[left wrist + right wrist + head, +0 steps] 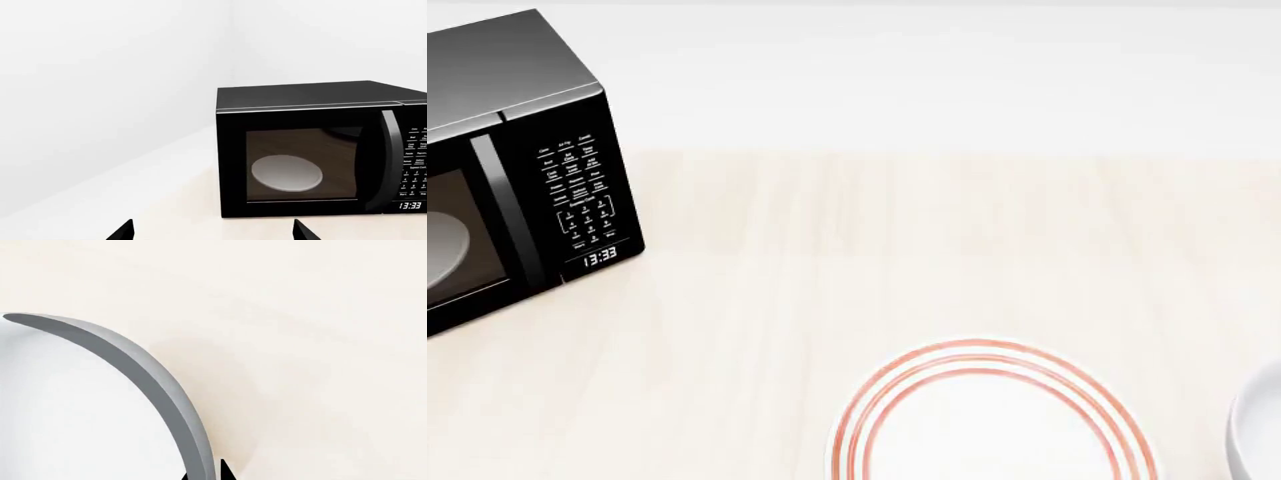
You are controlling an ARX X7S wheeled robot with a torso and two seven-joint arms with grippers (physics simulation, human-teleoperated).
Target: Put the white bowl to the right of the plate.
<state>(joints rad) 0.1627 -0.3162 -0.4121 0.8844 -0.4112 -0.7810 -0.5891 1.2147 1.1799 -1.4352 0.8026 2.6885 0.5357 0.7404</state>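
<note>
The plate (993,415), flat and white with thin red rings, lies on the pale wooden table at the near middle of the head view. The white bowl (1261,432) shows only as a curved edge at the far right, to the right of the plate and apart from it. In the right wrist view the bowl (73,410) fills one side, with its thick rim in shade. My right gripper (205,476) has one fingertip on each side of that rim and is shut on it. My left gripper (213,233) is open and empty, facing the microwave. Neither gripper shows in the head view.
A black microwave (521,150) with its door shut stands at the far left of the table. In the left wrist view (320,150) a greyish glass turntable (287,173) shows through its window. A white wall runs behind the table (961,230).
</note>
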